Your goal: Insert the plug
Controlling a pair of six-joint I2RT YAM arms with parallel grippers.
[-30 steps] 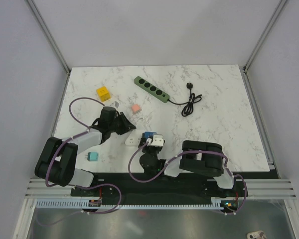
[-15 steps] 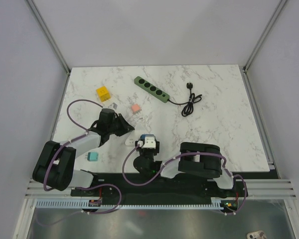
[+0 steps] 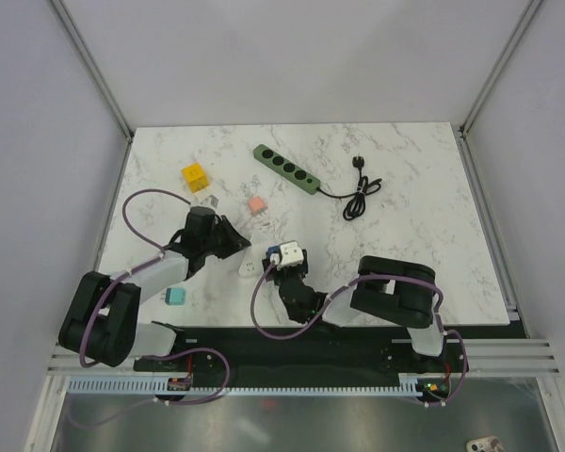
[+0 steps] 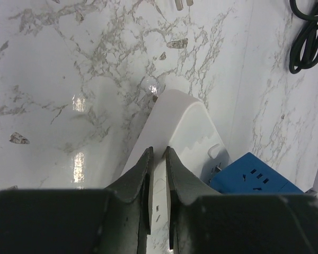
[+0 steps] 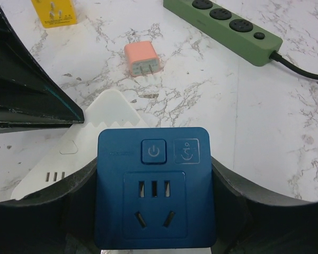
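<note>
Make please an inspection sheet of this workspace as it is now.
Surface: marble table.
Job's things: plug in right claw, beside white strip.
Clutter: yellow adapter, pink charger, teal block, green strip.
Claws: left claw shut, over white strip; right claw shut on plug.
Cables: black cable coiled at green strip; purple cables on arms.
Surroundings: grey walls.

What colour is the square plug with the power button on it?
The plug is blue. It shows best in the right wrist view.
</note>
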